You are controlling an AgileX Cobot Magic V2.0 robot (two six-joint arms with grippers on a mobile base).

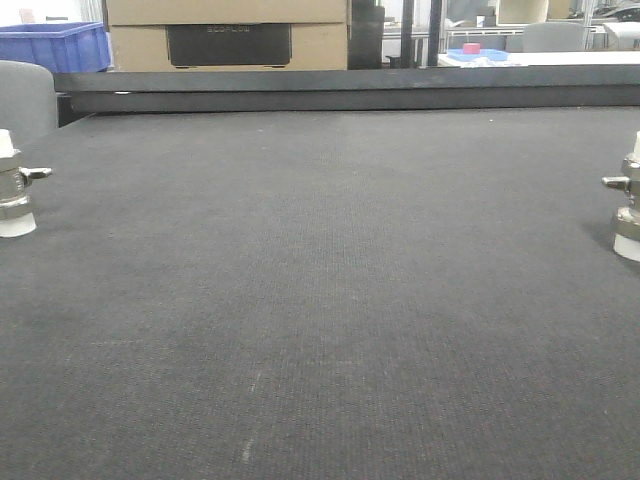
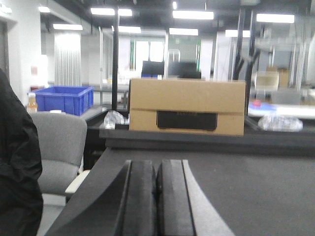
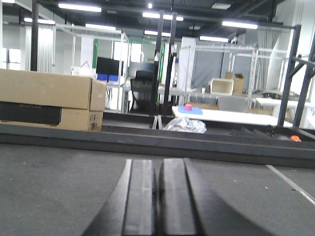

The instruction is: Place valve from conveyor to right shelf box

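Left gripper (image 2: 157, 169): fingers pressed together, nothing between them, held low over the conveyor (image 1: 320, 300). Right gripper (image 3: 159, 169): likewise closed up and empty, low over the same dark woven belt.

Two valves on the belt, both upright, well apart, neither near a gripper in the wrist views. Left-hand valve (image 1: 14, 185) at the left border of the front view, partly cut off: metal body, white cap on top, white base, small lever pointing inward. Right-hand valve (image 1: 628, 200) at the right border, also cut off, same build, lever pointing inward.

Beyond the belt's black far rim (image 1: 350, 90): cardboard box (image 1: 228, 35) with a dark panel on its face, blue crate (image 1: 55, 45) to its left, grey chair (image 2: 59, 142) beside the belt. Dark-clothed figure (image 2: 17, 162) at the left border of the left wrist view. Crumpled clear plastic bag (image 3: 184, 124) behind the rim in the right wrist view.
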